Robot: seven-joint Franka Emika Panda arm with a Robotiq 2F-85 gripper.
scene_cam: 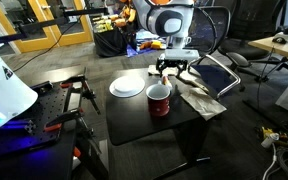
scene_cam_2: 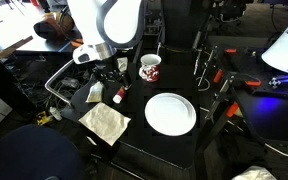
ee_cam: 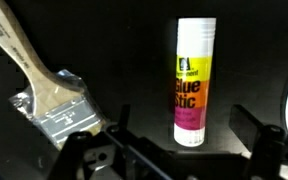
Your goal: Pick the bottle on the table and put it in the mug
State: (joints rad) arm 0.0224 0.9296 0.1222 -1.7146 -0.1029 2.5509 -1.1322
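The bottle point(ee_cam: 195, 82), a glue stick with a yellow and pink label, sits right of centre in the wrist view. It appears to lie flat on the dark worktop point(ee_cam: 134, 50), long axis running up the frame. The claw point(scene_cam: 174, 70) hangs over it, spread wide and holding nothing. Its two fingers show at the bottom of the wrist view, one on either side of the stick's lower end.

The stick is round and smooth, so I judge the main risk to be rolling. If one finger touches first, or the close lands off centre, it could skid sideways out of the grip. A grasp near the lower end could also let it droop when lifted.

A paintbrush point(ee_cam: 44, 75) lies at the left of the wrist view, close enough that a descent drifting left might clip its bristles.

Further out, the mug point(scene_cam: 159, 100) stands near the middle of the exterior view, beside a white plate point(scene_cam: 127, 86) and a crumpled cloth point(scene_cam: 199, 100). A tilted stick could catch the mug's rim and tip it.
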